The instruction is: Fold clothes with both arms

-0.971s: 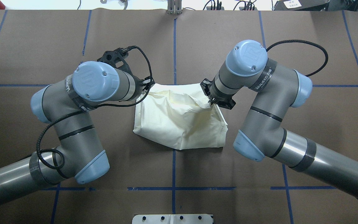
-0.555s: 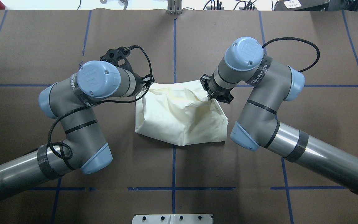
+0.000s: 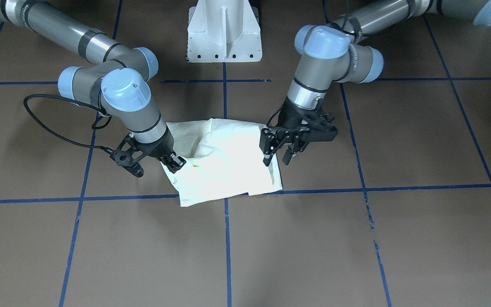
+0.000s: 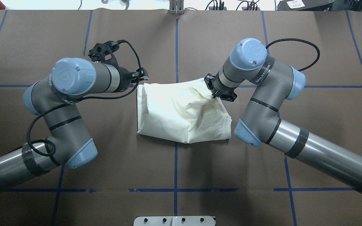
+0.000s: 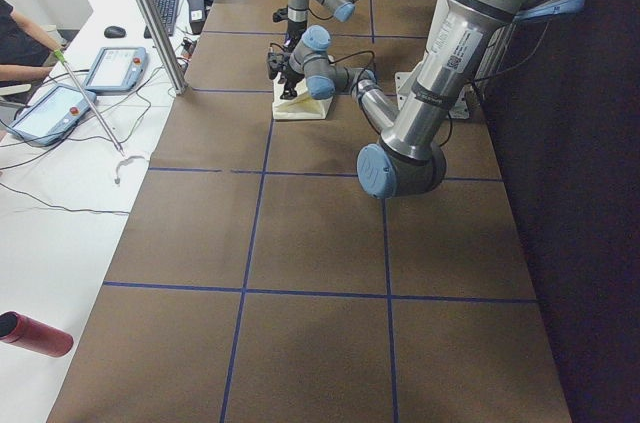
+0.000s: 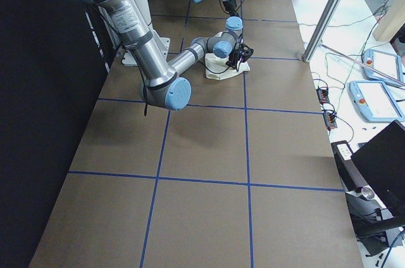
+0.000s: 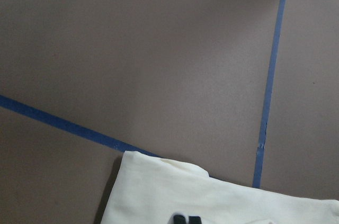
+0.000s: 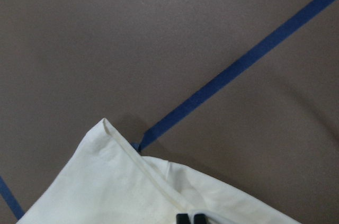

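The cream-white shirt (image 3: 224, 162) lies folded into a bundle at the table's middle, plain side up, with no print showing; it also shows in the overhead view (image 4: 181, 116). My right gripper (image 3: 176, 162) is shut on the shirt's far edge and holds that fold slightly raised (image 4: 214, 95); the wrist view shows the hem running into its tips (image 8: 190, 217). My left gripper (image 3: 277, 161) hangs just above the shirt's other far corner (image 4: 140, 77) with its fingers apart and nothing in them. The fabric below it lies flat (image 7: 212, 203).
The white pedestal base (image 3: 224, 34) stands at the robot's side of the table. Blue tape lines (image 4: 175, 47) cross the brown table cover. Beyond the far edge are a metal post (image 5: 150, 13), tablets (image 5: 115, 68) and a red bottle (image 5: 35, 333).
My left arm has moved a little to the left, and the shirt's left far corner has dropped flat. My right gripper still holds its fold and has moved lower.
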`<state>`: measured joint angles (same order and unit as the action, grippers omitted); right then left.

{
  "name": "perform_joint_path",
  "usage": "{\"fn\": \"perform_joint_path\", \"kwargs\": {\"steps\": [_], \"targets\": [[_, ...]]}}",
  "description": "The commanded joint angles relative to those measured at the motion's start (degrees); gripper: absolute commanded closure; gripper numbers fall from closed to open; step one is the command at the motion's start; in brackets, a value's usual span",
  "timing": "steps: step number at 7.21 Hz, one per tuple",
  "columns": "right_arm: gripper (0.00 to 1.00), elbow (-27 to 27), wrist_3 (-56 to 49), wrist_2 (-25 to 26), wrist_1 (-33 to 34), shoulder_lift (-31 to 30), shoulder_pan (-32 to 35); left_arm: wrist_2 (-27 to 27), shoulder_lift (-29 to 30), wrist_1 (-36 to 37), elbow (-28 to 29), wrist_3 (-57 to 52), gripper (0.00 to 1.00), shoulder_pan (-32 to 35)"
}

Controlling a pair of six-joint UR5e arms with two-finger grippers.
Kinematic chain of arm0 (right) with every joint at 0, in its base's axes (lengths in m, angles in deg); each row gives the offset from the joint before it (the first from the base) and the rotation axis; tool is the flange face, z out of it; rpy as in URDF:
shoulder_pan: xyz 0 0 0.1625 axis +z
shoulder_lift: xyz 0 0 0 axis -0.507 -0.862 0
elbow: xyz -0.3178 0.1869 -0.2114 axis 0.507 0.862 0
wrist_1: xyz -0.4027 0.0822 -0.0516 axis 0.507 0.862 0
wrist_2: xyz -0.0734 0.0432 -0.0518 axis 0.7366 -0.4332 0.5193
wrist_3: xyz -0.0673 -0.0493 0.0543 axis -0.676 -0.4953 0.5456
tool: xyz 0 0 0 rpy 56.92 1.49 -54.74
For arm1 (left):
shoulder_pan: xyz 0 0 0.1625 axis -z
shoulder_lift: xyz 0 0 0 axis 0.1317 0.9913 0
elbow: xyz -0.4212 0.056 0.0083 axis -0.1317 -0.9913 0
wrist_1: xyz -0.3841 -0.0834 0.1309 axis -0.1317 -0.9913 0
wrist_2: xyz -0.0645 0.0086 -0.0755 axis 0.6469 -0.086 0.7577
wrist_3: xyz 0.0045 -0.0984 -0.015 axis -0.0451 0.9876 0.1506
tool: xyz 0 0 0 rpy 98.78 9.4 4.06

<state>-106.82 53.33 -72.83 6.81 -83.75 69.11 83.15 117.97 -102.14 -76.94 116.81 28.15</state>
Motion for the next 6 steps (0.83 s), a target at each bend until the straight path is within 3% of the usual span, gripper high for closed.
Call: {"fn": "perform_joint_path", "kwargs": {"steps": [1, 4, 6], "targets": [[1.0, 0.1, -0.2, -0.4, -0.1, 0.0, 0.6, 1.3, -6.3, -9.5, -1.1, -0.4, 1.0, -0.6], [1.0, 0.1, -0.2, -0.5, -0.1, 0.0, 0.7, 1.2, -5.4, -11.7, -0.2, 0.2, 1.0, -7.4], [1.0, 0.0, -0.1, -0.8, -0.2, 0.0, 0.8, 1.2, -5.0, -15.2, 3.0, 0.3, 1.0, -8.0]]}}
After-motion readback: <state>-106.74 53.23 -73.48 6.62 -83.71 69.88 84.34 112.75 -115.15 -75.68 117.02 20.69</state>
